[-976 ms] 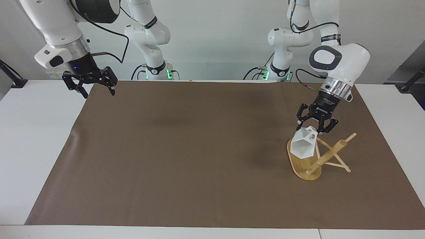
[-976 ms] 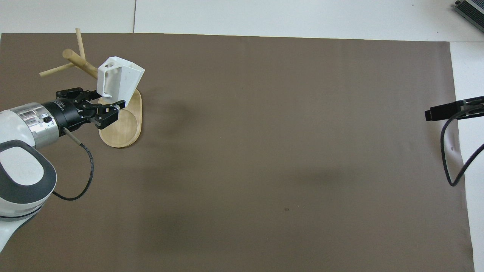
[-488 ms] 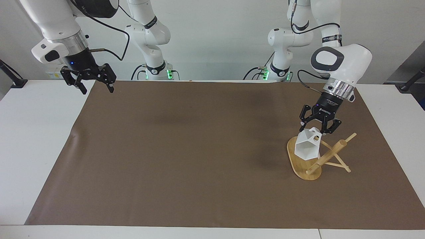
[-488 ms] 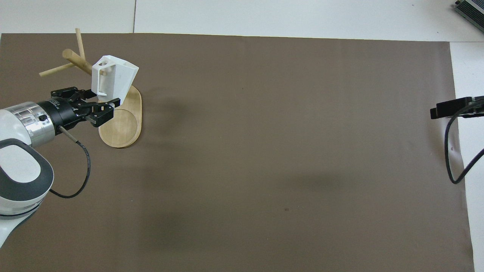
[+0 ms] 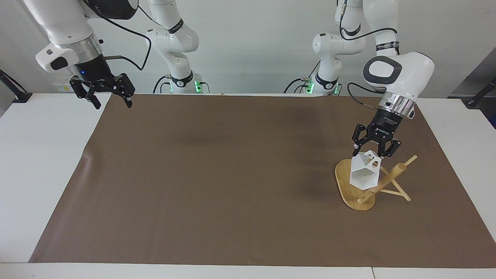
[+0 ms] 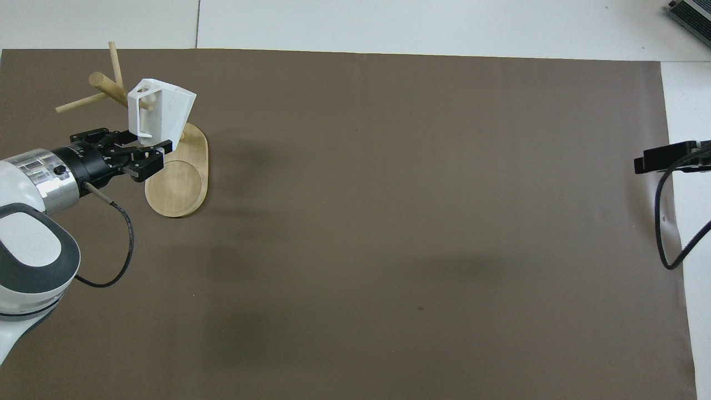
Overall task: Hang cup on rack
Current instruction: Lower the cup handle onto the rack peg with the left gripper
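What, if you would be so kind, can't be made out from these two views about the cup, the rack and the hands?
- The left hand grips the cup; the contact is too small in the facing view and covered by the cup overhead.
- The right hand waits, open, over the table's edge; the overhead view's edge cuts it off.
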Controlling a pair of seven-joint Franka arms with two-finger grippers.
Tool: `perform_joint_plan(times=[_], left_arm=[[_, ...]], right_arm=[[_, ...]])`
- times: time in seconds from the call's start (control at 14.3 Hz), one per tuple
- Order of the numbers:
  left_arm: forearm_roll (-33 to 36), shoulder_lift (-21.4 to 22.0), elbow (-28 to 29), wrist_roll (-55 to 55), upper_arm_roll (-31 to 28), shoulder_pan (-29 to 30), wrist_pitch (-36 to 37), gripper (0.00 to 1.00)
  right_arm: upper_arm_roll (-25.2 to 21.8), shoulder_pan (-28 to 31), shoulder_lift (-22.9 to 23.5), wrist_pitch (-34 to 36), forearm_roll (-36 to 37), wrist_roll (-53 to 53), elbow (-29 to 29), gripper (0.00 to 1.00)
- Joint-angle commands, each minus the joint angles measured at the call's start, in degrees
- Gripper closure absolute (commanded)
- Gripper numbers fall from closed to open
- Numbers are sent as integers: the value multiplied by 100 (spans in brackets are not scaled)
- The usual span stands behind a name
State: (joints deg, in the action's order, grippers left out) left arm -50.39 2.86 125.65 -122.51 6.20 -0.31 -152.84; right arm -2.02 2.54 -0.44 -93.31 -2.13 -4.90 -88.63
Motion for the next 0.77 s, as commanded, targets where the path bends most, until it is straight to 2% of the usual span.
perform_joint_plan(times=[0.0, 0.7], left_arm=[[46, -57, -23, -132, 4, -48, -149, 100], [38, -154, -31, -368, -5, 40, -298, 100]], right_arm=[[35, 1, -61, 50, 126, 514, 3, 0], [26, 1, -61, 6, 126, 270, -14, 0]])
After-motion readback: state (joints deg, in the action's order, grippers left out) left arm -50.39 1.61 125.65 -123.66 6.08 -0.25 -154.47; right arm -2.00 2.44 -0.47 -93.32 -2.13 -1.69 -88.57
